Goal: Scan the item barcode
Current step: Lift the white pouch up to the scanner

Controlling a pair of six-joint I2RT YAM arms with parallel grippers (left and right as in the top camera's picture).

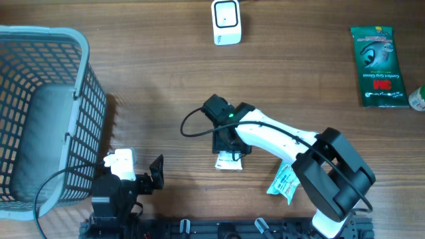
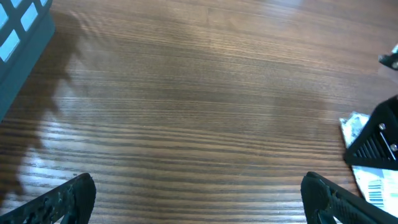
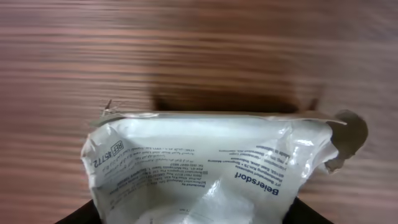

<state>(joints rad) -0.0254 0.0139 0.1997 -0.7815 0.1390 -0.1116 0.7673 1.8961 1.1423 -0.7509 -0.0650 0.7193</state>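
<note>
The item, a white plastic packet (image 3: pixel 211 168) with blue print, fills the space between my right gripper's (image 3: pixel 199 214) fingers, and both dark fingers are closing in on its sides. From overhead the right gripper (image 1: pixel 229 143) stands over that packet (image 1: pixel 229 161) at the table's middle. A barcode label on the packet (image 2: pixel 368 185) shows at the right edge of the left wrist view. The white scanner (image 1: pixel 226 21) stands at the far edge. My left gripper (image 1: pixel 156 174) rests near the front left, wide open (image 2: pixel 199 199) over bare wood.
A grey mesh basket (image 1: pixel 40 113) fills the left side. A second pale packet (image 1: pixel 284 180) lies under the right arm. A green 3M glove pack (image 1: pixel 379 56) and a green-capped object (image 1: pixel 417 98) sit at the far right.
</note>
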